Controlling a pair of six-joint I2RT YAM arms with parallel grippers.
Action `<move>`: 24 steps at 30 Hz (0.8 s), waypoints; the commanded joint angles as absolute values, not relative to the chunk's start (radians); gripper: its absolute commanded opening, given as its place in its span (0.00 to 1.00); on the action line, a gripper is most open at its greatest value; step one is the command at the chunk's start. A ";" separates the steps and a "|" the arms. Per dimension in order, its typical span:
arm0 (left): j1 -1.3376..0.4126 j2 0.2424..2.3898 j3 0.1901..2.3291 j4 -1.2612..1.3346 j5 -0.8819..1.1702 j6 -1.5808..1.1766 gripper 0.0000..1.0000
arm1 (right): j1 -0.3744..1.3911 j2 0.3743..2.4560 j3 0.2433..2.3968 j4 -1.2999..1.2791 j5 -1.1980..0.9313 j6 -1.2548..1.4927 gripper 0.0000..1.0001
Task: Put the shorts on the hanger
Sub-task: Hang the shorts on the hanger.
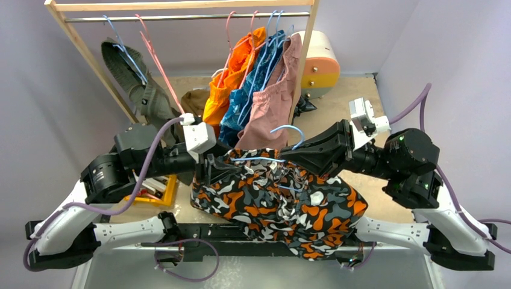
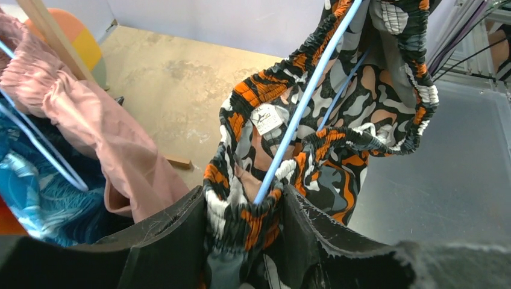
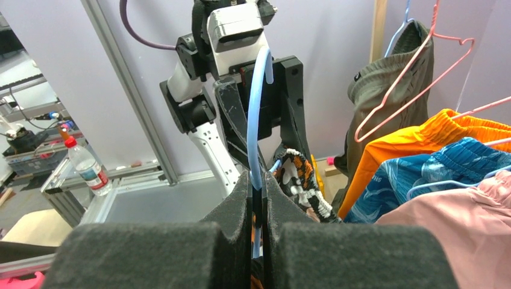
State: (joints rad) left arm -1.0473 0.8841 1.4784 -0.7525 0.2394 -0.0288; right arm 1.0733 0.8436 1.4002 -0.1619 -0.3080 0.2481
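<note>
**Centre of the overhead view: camouflage shorts go onto the blue wire**

Mid-frame in the overhead view, the shorts (image 1: 283, 198) hang between the two arms. Their waistband is up at the hanger (image 1: 289, 129) and the legs spill down over the near edge of the table (image 1: 337, 102).

The right gripper (image 3: 258, 198) has its pads squeezed tight on the hanger's thin blue wire, just below the hook, holding it steady. The left gripper (image 2: 244, 223) sits at the bottom of its own wrist view. Its fingers (image 2: 181, 235) are part-way apart but pressed on either side of a bunch of elastic waistband, with the blue wire running down into that same bunch.

This looks like the threading step, well under way. The fabric is soft, light and floppy, so it will sag and slide along the smooth wire wherever it is not supported. The gathered waistband is the best place to hold it, being thick, ribbed and grippy. The wire is springy and may twist in a pinch. Upper centre, the pink shorts (image 1: 274, 99) on the rail (image 1: 187, 18) hang close by and could snag.
</note>
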 commanded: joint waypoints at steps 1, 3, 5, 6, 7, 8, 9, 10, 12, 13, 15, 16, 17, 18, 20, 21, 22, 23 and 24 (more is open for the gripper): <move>-1.046 0.898 1.510 -0.678 0.283 -0.011 0.49 | 1.075 0.834 1.425 -0.058 -0.318 0.261 0.00; -1.046 0.887 1.539 -0.696 0.252 -0.007 0.58 | 1.076 0.832 1.427 -0.067 -0.309 0.259 0.00; -1.046 0.864 1.564 -0.699 0.227 -0.007 0.64 | 1.076 0.831 1.427 -0.076 -0.302 0.254 0.00; -1.046 0.851 1.572 -0.687 0.219 -0.011 0.67 | 1.076 0.831 1.427 -0.082 -0.298 0.253 0.00; -1.046 0.841 1.579 -0.669 0.217 -0.018 0.68 | 1.075 0.833 1.426 -0.087 -0.295 0.250 0.00; -1.046 0.833 1.584 -0.646 0.217 -0.028 0.69 | 1.075 0.834 1.427 -0.090 -0.293 0.247 0.00; -1.046 0.829 1.584 -0.625 0.225 -0.045 0.69 | 1.076 0.837 1.426 -0.091 -0.291 0.245 0.00; -1.046 0.828 1.581 -0.601 0.237 -0.056 0.69 | 1.076 0.841 1.425 -0.090 -0.292 0.244 0.00; -1.046 0.841 1.577 -0.571 0.272 -0.072 0.70 | 1.076 0.851 1.428 -0.088 -0.298 0.239 0.00; -1.046 0.854 1.578 -0.562 0.289 -0.077 0.70 | 1.075 0.857 1.431 -0.087 -0.302 0.238 0.00; -1.046 0.885 1.581 -0.548 0.320 -0.076 0.70 | 1.076 0.872 1.437 -0.086 -0.314 0.236 0.00; -1.046 0.897 1.582 -0.539 0.330 -0.076 0.70 | 1.076 0.879 1.440 -0.087 -0.320 0.234 0.00; -1.046 0.908 1.580 -0.530 0.342 -0.074 0.70 | 1.075 0.884 1.441 -0.088 -0.327 0.233 0.00; -1.046 0.920 1.579 -0.519 0.353 -0.074 0.70 | 1.075 0.889 1.443 -0.088 -0.332 0.234 0.00; -1.046 0.941 1.576 -0.500 0.377 -0.074 0.70 | 1.076 0.898 1.443 -0.088 -0.346 0.235 0.00; -1.046 0.952 1.574 -0.494 0.390 -0.074 0.70 | 1.077 0.903 1.443 -0.088 -0.353 0.235 0.00; -1.046 0.962 1.573 -0.488 0.400 -0.073 0.70 | 1.075 0.908 1.443 -0.088 -0.361 0.234 0.00; -1.045 0.970 1.571 -0.484 0.408 -0.071 0.70 | 1.076 0.911 1.446 -0.087 -0.367 0.234 0.00; -1.046 0.980 1.568 -0.479 0.417 -0.071 0.70 | 1.075 0.916 1.448 -0.086 -0.374 0.234 0.00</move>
